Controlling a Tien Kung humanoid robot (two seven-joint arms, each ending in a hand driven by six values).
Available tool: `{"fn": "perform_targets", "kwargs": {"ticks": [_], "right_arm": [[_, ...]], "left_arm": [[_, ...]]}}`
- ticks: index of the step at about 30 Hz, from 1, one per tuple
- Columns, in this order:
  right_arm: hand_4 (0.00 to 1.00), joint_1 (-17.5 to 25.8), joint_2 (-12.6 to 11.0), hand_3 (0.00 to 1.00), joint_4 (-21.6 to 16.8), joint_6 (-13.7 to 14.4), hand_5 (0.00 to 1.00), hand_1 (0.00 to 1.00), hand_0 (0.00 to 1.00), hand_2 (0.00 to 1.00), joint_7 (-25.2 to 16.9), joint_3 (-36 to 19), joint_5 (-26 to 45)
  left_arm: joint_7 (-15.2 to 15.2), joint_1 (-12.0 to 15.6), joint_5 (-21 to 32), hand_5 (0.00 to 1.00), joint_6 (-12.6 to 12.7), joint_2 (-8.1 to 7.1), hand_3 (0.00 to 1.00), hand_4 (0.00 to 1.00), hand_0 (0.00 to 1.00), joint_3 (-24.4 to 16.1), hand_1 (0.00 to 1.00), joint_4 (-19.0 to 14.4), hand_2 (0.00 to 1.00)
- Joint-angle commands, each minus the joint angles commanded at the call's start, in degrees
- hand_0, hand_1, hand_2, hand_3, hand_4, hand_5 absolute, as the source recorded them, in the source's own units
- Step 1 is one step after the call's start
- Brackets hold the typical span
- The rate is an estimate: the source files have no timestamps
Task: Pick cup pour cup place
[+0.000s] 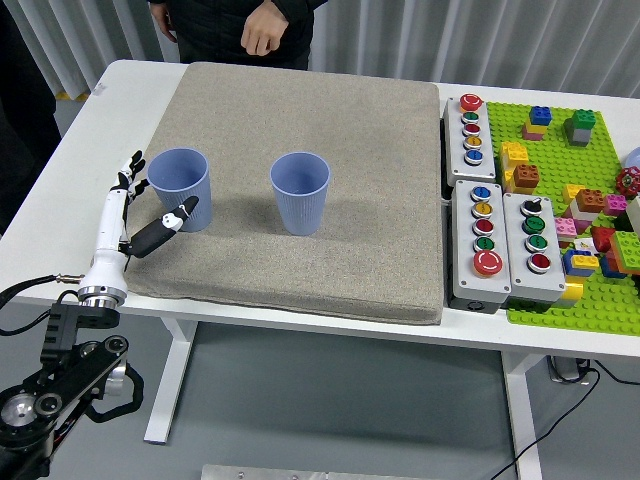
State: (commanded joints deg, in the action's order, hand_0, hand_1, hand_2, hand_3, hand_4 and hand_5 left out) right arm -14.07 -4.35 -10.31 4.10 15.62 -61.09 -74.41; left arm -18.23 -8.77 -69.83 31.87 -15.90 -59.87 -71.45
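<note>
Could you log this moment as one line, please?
left hand: open, beside left cup, apart | second cup: upright on mat | right hand: unseen

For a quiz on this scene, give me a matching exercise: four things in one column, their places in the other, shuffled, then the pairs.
Things:
1. left cup
2. middle cup
3. left hand
4. person's hand

Places:
A. at the table's far edge
B. centre of the mat
C. open at the mat's left edge, beside a cup
D. on the mat's left side, nearest the robot's hand

Pairs: 1-D, 2-B, 3-C, 4-A
</note>
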Motion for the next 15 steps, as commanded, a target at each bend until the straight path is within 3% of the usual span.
{"fn": "perform_targets", "kwargs": {"ticks": [8, 11, 13, 15], "right_arm": [[0.002, 0.15, -0.18, 0.576, 0.0, -0.21, 0.107, 0.641, 0.675, 0.568, 0.09, -0.93, -1.21], [0.002, 0.13, -0.22, 0.576, 0.0, -0.16, 0.107, 0.641, 0.675, 0.568, 0.13, -1.09, -1.32], [0.002, 0.1, -0.25, 0.575, 0.0, -0.13, 0.106, 0.64, 0.674, 0.567, 0.19, -0.95, -1.3], [0.002, 0.14, -0.26, 0.575, 0.0, -0.08, 0.106, 0.64, 0.674, 0.567, 0.2, -0.9, -1.2]], "left_arm": [[1.07, 5.73, -1.91, 0.466, 0.79, -4.22, 0.998, 0.982, 0.861, -6.16, 0.865, -10.32, 0.998], [1.38, 5.62, -1.99, 0.466, 1.81, -4.73, 0.998, 0.982, 0.861, -7.62, 0.865, -14.24, 0.998], [2.05, 4.41, -1.86, 0.488, 3.83, -4.79, 0.998, 0.991, 0.846, -8.09, 0.847, -16.28, 0.993], [1.86, 3.06, -1.59, 0.488, 4.77, -4.63, 0.998, 0.991, 0.846, -8.46, 0.847, -16.89, 0.993]]}}
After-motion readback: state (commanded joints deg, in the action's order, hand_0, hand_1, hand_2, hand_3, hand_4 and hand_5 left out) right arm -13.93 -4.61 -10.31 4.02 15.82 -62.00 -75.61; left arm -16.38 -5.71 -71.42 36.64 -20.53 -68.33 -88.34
